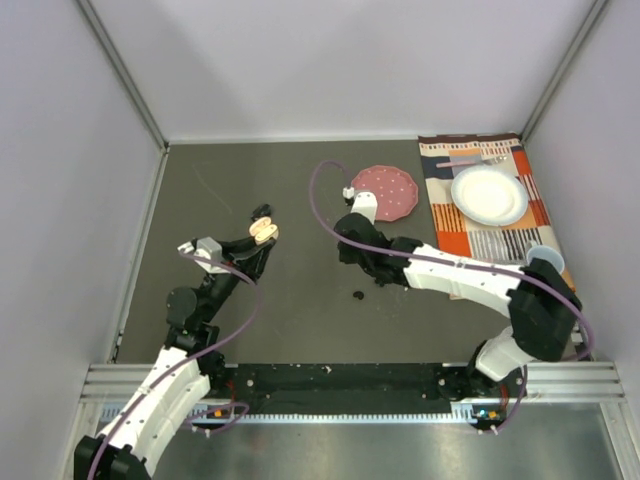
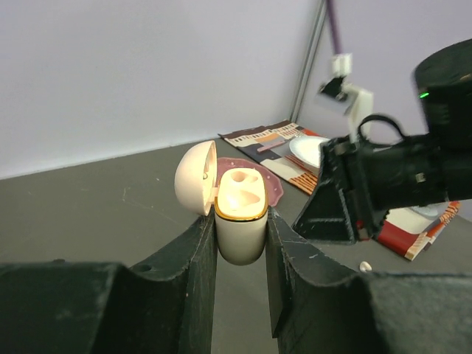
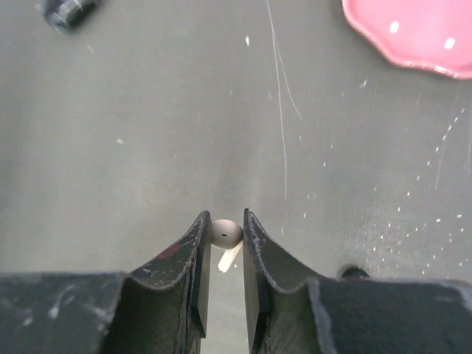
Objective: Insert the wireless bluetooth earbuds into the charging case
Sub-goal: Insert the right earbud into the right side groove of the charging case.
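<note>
My left end effector (image 2: 241,221) is closed on the case (image 2: 240,240) and holds it by its lower body, one finger on each side. The case stands upright between the fingers with its lid (image 2: 196,178) swung open to the left, and the two pale sockets inside face up. In the top view the case (image 1: 263,230) is above the desk (image 1: 300,330), left of centre.

My right end effector (image 3: 223,220) is almost closed, with only a narrow gap, and a white earbud (image 3: 226,233) fills this gap. Its round head touches both fingers, and its short stem points down and to the left between them. The earbud is lifted from the desk.

In the top view the right end effector (image 1: 372,268) is well apart from the case, to its right. A black earbud (image 1: 358,295) lies on the desk just beside this end effector, on the near side. The pink disc (image 1: 385,190) lies on the far side of it, and its edge shows in the upper right corner of the right wrist view (image 3: 413,37).
</note>
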Controlling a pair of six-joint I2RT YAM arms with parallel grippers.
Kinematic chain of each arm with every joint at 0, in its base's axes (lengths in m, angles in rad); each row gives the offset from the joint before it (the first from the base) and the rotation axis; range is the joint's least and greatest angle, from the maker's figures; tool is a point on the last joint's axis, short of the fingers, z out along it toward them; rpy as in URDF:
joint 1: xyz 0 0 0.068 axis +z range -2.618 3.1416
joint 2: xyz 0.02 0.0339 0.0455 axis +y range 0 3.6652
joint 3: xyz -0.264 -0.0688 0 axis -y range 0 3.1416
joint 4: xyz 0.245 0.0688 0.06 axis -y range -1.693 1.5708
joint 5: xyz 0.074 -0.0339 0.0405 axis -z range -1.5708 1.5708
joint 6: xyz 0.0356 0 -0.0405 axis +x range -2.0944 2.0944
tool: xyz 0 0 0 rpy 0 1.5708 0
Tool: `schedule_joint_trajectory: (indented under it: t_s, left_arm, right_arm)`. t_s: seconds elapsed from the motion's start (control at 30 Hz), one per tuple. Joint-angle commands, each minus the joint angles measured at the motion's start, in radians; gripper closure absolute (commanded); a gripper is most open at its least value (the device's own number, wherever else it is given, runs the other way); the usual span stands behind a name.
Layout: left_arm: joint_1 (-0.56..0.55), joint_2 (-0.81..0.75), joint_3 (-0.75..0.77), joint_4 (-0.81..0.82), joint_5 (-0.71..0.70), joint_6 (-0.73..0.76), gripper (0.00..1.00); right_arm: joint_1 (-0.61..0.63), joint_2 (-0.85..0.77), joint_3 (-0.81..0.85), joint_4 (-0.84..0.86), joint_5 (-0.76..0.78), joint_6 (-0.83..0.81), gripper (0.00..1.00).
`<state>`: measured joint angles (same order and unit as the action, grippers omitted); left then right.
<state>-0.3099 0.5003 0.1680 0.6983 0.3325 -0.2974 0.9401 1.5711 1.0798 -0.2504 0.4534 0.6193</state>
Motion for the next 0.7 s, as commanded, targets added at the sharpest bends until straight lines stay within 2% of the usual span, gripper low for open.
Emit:
schedule_joint_trajectory:
  t_s: [0.0,0.27,0.47,0.67]
  left_arm:
    - [0.003,0.017,0.027,0.058,0.028,-0.035,1.0]
    - [0.003,0.098,0.068,0.104,0.137,-0.075,1.0]
    - [0.003,0.173,0.126,0.096,0.266,-0.077,1.0]
    - [0.002,0.211,0.139,0.145,0.309,-0.103,1.0]
  right_arm:
    - [0.058,-0.14,-0.078,0.129,0.143,-0.081,0.9]
    - [0.137,-0.353,-0.234,0.457,0.29,-0.294,0.91]
    - [0.174,-0.45,-0.264,0.569,0.32,-0.414,0.92]
    - [0.204,-0.514,-0.285,0.686,0.295,-0.519,0.92]
